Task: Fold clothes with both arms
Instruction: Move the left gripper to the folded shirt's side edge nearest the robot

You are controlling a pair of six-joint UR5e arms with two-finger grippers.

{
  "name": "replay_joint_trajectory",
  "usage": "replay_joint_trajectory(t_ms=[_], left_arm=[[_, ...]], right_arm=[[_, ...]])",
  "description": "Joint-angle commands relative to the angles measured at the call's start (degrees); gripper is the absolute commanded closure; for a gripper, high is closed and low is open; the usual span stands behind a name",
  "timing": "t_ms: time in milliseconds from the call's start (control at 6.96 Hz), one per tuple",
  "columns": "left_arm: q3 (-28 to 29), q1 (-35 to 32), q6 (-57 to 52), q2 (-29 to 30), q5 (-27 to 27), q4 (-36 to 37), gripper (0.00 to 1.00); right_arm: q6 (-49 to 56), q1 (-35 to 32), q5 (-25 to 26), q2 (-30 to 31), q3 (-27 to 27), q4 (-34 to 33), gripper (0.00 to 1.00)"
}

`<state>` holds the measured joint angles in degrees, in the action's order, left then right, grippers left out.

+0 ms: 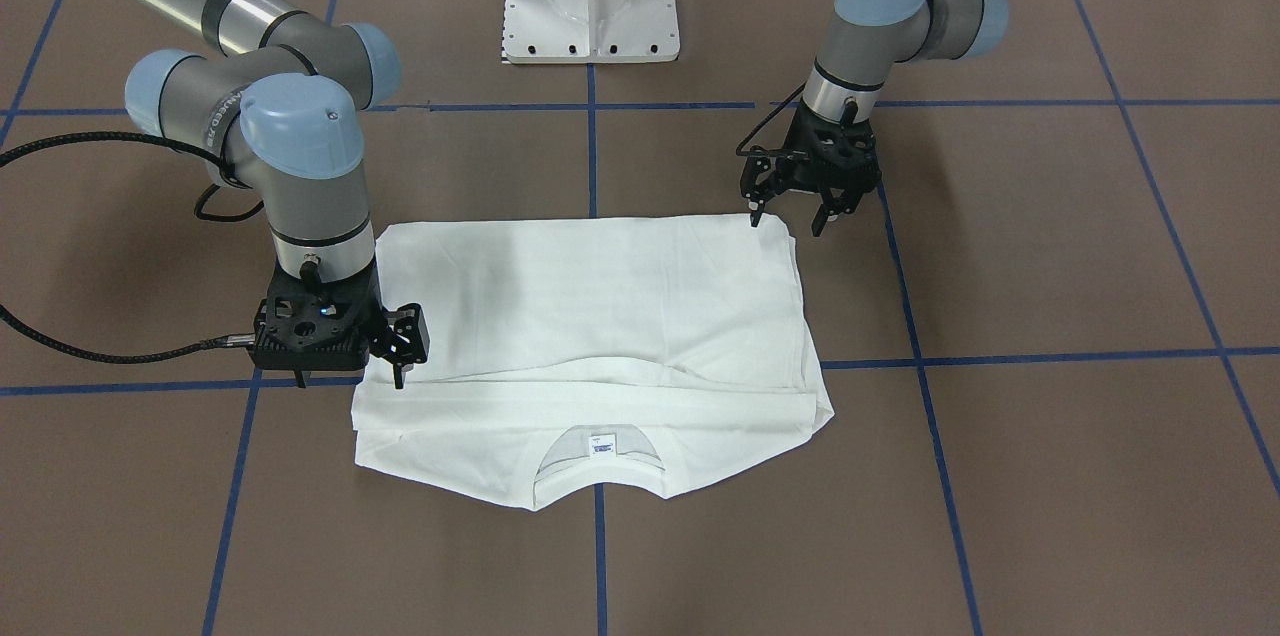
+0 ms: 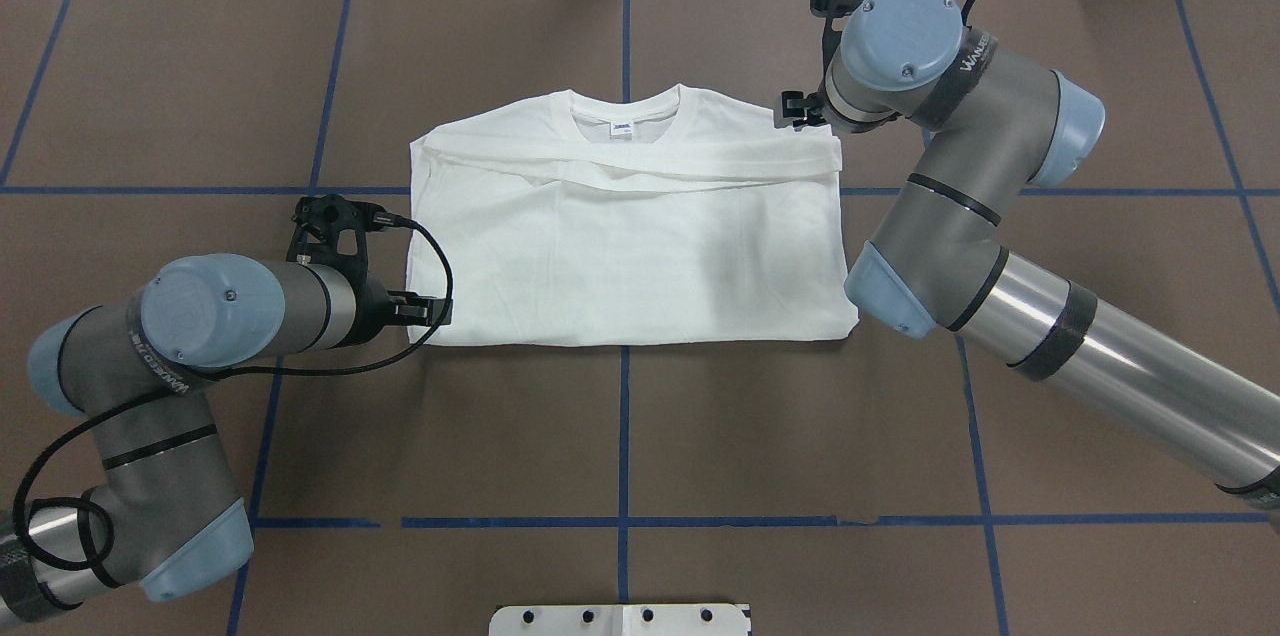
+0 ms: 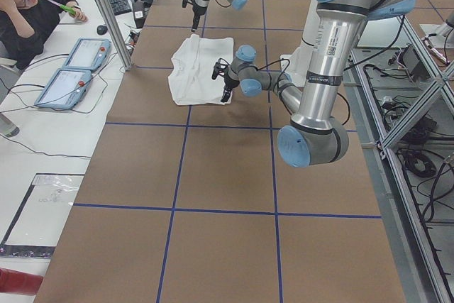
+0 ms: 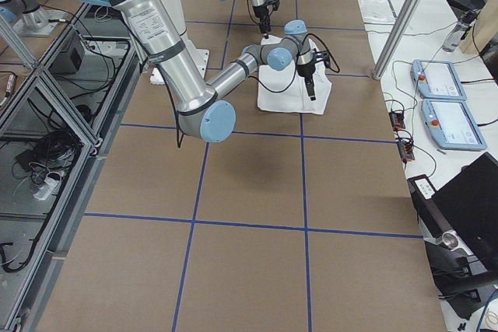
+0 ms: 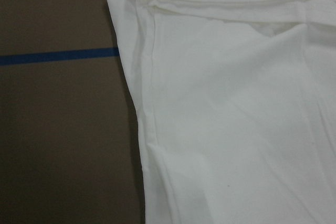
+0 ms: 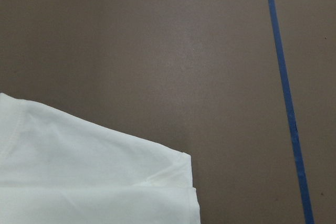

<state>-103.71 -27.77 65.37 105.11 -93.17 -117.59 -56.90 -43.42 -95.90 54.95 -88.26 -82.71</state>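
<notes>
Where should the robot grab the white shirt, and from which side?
Probably the T-shirt by its two folded-edge corners, on the robot's side, pinched from above at the outer edges. It lies flat with sleeves folded across, so only edges and corners give cloth to pinch. The left gripper hovers open beside one corner.
</notes>
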Motion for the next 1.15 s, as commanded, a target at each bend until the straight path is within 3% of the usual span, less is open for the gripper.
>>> replay_joint_trajectory(t_ms=[0,287,431,862,1006], left_arm=[[0.96,0.87,0.28,0.62,0.36,-0.19,0.36],[2.90,1.05,0.46,3.17,0.18,-0.19,0.71],[2.73,1.05,1.15,3.17,0.18,-0.19,1.00],[0.53,0.09,-0.41,0.55,0.18,0.43,1.00],[1.14,-3.40,-5.12,-0.33,0.44,0.60,1.00]], right_arm=[[0.03,0.01,0.10,0.15,0.02,0.01,0.00],[0.03,0.09,0.28,0.15,0.02,0.01,0.00],[0.03,0.09,0.28,0.15,0.02,0.01,0.00],[0.03,0.09,0.28,-0.02,0.02,0.09,0.00],[-0.06,0.09,0.28,-0.02,0.02,0.09,0.00]])
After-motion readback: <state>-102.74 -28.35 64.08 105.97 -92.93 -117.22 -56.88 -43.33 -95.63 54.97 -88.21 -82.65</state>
